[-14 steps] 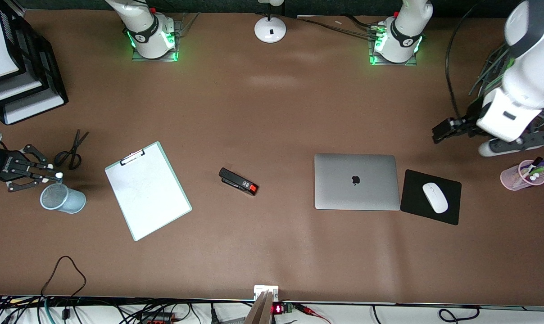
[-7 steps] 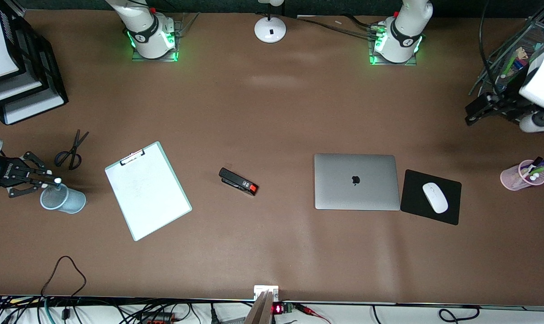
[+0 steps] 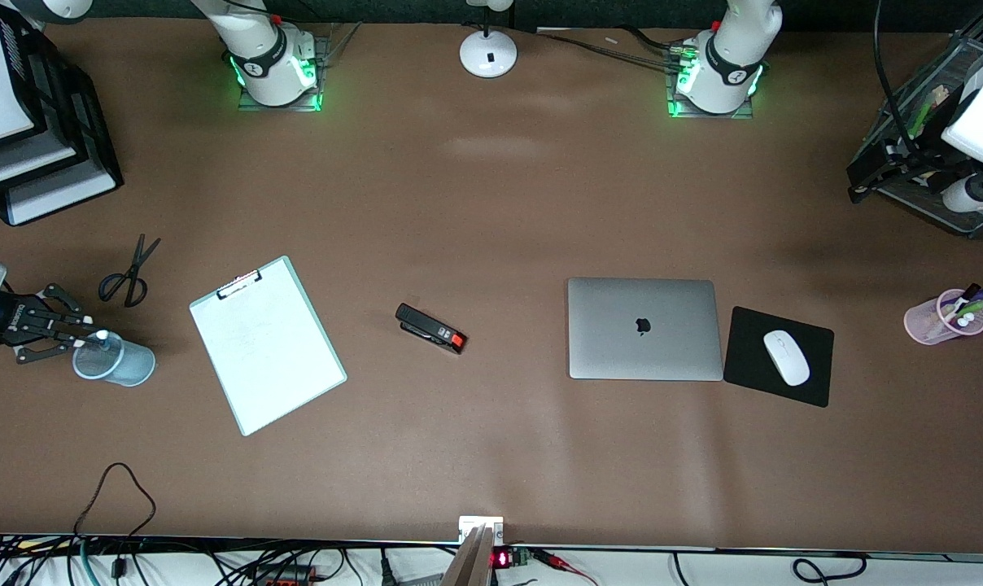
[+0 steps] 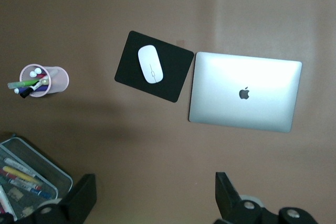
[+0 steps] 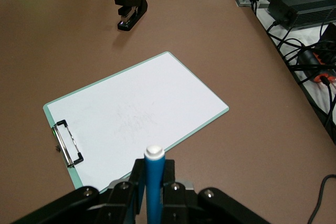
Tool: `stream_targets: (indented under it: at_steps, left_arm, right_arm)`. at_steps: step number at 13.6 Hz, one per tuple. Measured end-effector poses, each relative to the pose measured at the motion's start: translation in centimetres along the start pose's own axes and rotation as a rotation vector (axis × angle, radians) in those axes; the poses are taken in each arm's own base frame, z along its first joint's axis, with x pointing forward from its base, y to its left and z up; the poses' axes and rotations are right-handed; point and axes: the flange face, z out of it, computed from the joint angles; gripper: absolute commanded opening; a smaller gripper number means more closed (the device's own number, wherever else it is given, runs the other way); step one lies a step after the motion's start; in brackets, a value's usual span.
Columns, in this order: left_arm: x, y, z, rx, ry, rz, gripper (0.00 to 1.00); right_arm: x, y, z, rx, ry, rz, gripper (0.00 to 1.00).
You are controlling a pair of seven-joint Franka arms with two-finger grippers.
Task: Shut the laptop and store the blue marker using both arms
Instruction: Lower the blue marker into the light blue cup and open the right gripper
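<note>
- At the right arm's end of the table, the right arm's black two-finger gripper [image 3: 80,338] hangs over the rim of a pale blue mesh pen cup [image 3: 117,360] standing on the brown table [image 3: 491,203]. Its fingers are clamped on the short bright-blue marker with a white end [image 5: 154,182], which stands upright between them.
- Close by that gripper lie a pair of black scissors [image 3: 129,273] and a mint-edged clipboard with white paper [image 3: 265,342]; a black stapler with a red end [image 3: 430,328] sits well apart from it, toward the table's middle.
- The slim silver-grey laptop with a black apple logo [image 3: 644,328] lies flat with its lid down, so I judge the closing step done. A black mouse pad with a white mouse [image 3: 780,356] sits just beside it.
- The left arm's gripper [image 3: 870,175] waits with its fingers spread wide and empty, up beside a black wire tray of pens [image 3: 915,195], well apart from the laptop.
- Storing the marker is the step in hand. The next move calls for the marker's tip to line up inside the cup's mouth before the fingers let go.
</note>
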Motion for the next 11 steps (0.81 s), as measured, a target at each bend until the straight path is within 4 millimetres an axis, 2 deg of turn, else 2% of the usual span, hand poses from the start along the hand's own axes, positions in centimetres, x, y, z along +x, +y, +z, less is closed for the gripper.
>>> stream_targets:
  at_steps: [4,8,11]
  left_arm:
    - [-0.1,0.1,-0.1,0.000,0.000,0.010,1.00]
    - [-0.9,1.9,-0.9,0.003,0.015,0.049,1.00]
    - [-1.3,1.9,-0.6,-0.003,0.022,0.074,1.00]
  right_arm:
    - [-1.1,0.8,0.5,-0.009,0.006,0.000,0.05]
    - [-0.8,1.8,-0.6,-0.034,-0.009,-0.024,0.05]
    - [-2.2,1.5,-0.7,-0.038,-0.008,-0.018,0.05]
